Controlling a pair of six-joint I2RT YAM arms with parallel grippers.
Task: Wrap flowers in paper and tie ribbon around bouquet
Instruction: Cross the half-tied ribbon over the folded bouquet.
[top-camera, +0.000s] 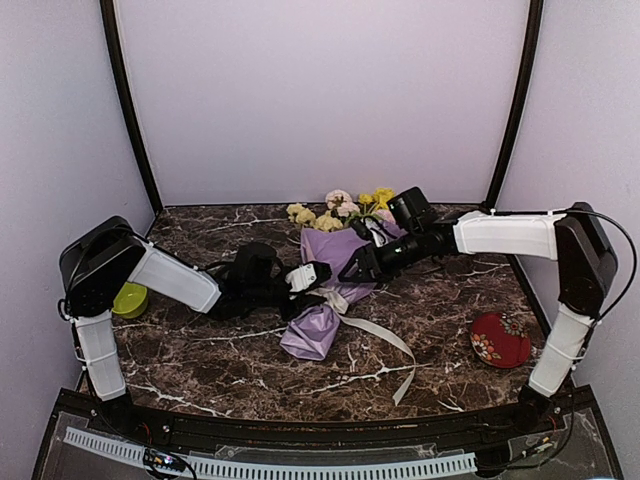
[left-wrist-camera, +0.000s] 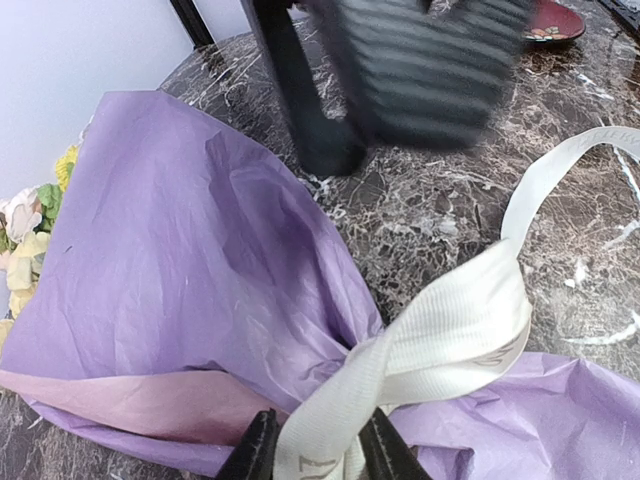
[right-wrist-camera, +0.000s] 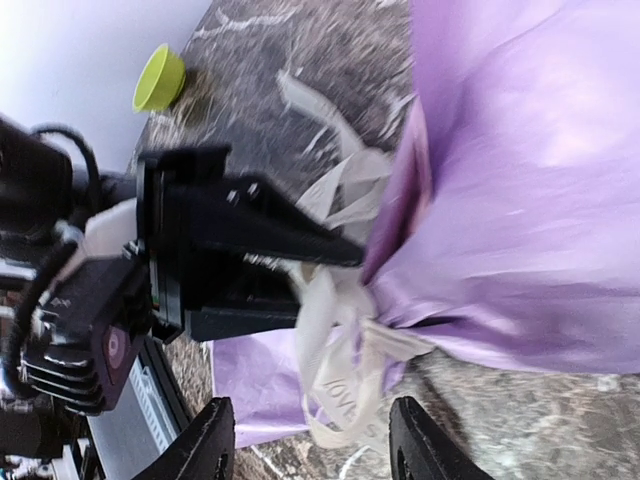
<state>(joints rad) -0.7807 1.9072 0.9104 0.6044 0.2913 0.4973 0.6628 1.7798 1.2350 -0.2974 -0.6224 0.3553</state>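
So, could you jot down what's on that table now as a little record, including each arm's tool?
Table: dark marbled top
Bouquet: flowers wrapped in lilac paper, lying mid-table
Ribbon: cream, looped round the paper's narrow waist, one end trailing toward the near edge
Left tool: at the waist, ribbon pinched between its fingers
Right tool: open, short of the ribbon loops, holding nothing
Other things: green bowl at left, red dish at right

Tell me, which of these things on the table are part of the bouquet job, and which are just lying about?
Part of the job: flowers; lilac paper wrapped round them; cream ribbon round the bundle's waist.
Just lying about: lime-green bowl on the left; red patterned dish on the right.
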